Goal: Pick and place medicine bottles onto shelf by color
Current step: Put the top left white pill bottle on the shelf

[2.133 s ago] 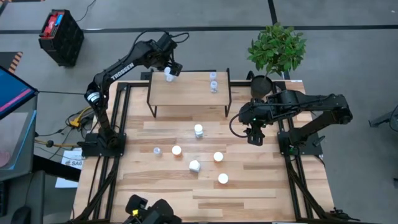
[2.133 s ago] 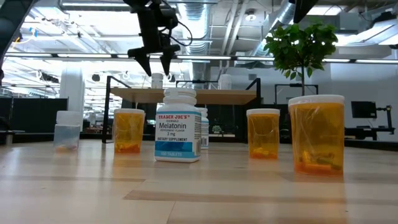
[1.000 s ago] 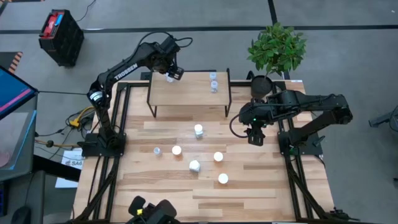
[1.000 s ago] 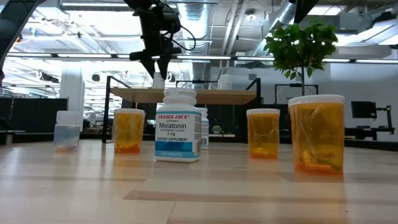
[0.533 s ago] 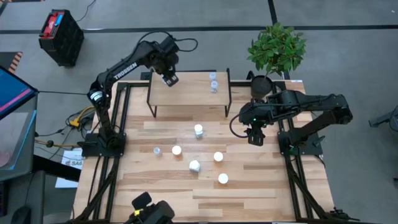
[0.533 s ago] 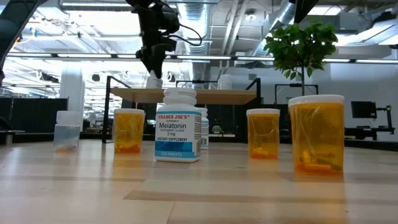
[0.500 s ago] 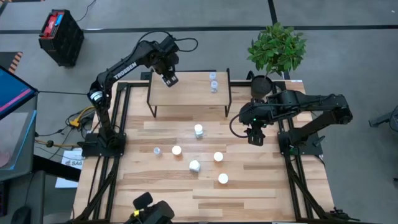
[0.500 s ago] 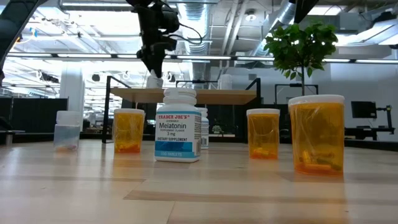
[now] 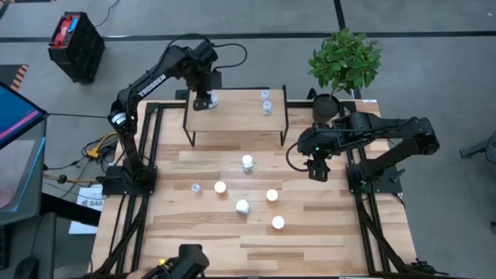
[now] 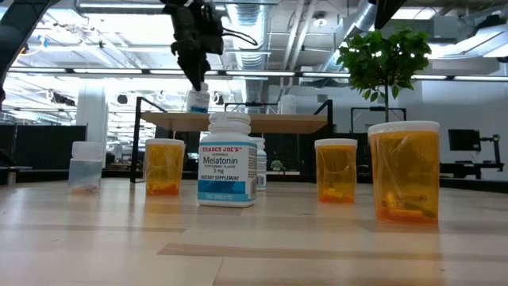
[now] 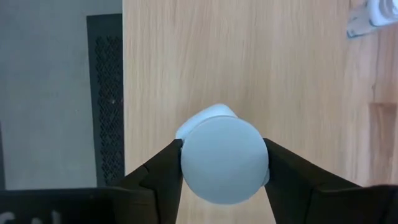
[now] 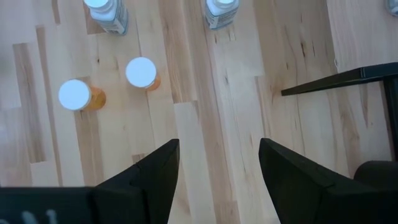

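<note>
The shelf (image 9: 236, 112) stands at the table's far middle. My left gripper (image 9: 207, 98) is over its left part, shut on a white bottle (image 10: 197, 100), which also shows in the left wrist view (image 11: 224, 160). Two clear bottles (image 9: 266, 104) stand on the shelf's right part. On the tabletop stand two white bottles (image 9: 247, 163) (image 9: 242, 206), three orange ones with white caps (image 9: 220, 187) (image 9: 272, 195) (image 9: 277, 222) and a small clear one (image 9: 196, 187). My right gripper (image 9: 318, 172) hangs open and empty over the table's right side. My left gripper pinches the white bottle's cap end (image 11: 186, 163) between its two fingers, one on each side. The fingers come from above, pointing down. The bottle is nearly upright with its base at the shelf's top board (image 10: 254, 121); whether it rests on the board I cannot tell.
A potted plant (image 9: 345, 62) stands at the far right beside the shelf. The shelf's black legs (image 12: 336, 81) stand near my right gripper. The right wrist view shows two orange bottles (image 12: 81, 95) (image 12: 142, 73) on bare wood.
My left gripper has turned about its wrist and shifted a little toward the table's near side. In the low view its fingers stood apart above the white bottle a second ago; they are now shut on the bottle's cap end. My right arm has kept still.
</note>
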Action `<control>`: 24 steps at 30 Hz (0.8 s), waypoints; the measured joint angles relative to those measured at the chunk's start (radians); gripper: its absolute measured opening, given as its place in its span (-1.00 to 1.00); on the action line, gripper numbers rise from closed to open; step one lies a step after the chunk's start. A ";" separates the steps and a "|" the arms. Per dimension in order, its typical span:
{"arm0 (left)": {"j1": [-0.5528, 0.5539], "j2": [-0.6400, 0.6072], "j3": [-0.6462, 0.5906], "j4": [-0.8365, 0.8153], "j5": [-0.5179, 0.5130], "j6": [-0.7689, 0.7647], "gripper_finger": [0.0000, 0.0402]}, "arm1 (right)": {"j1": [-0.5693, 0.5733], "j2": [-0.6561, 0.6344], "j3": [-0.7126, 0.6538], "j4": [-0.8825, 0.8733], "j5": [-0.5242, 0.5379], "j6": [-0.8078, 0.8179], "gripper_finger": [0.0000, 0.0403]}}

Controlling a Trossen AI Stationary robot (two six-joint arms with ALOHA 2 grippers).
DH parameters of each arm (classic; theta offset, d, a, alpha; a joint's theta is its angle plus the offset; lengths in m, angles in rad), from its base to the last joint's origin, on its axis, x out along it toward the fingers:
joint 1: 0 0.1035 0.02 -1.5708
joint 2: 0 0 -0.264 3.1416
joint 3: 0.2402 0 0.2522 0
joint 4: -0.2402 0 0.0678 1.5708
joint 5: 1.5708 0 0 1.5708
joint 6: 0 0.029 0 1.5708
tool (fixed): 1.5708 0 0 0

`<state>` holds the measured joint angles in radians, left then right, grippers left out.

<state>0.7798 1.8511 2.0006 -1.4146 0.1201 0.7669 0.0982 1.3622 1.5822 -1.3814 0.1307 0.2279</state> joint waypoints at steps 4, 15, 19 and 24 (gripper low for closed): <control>0.025 0.000 0.000 -0.012 0.012 0.045 -0.19 | 0.000 0.000 0.000 0.008 0.000 0.002 0.21; 0.023 0.000 0.000 -0.006 -0.051 0.228 -0.13 | 0.000 0.000 0.000 0.030 0.000 0.002 0.21; 0.023 0.000 0.000 -0.008 -0.054 0.289 -0.13 | -0.001 0.000 0.000 0.033 0.000 0.002 0.21; 0.022 0.000 0.000 -0.008 -0.055 0.312 -0.13 | -0.001 0.000 0.000 0.033 0.000 0.002 0.21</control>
<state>0.8021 1.8511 2.0006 -1.4223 0.0654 1.0787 0.0975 1.3621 1.5822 -1.3483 0.1307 0.2298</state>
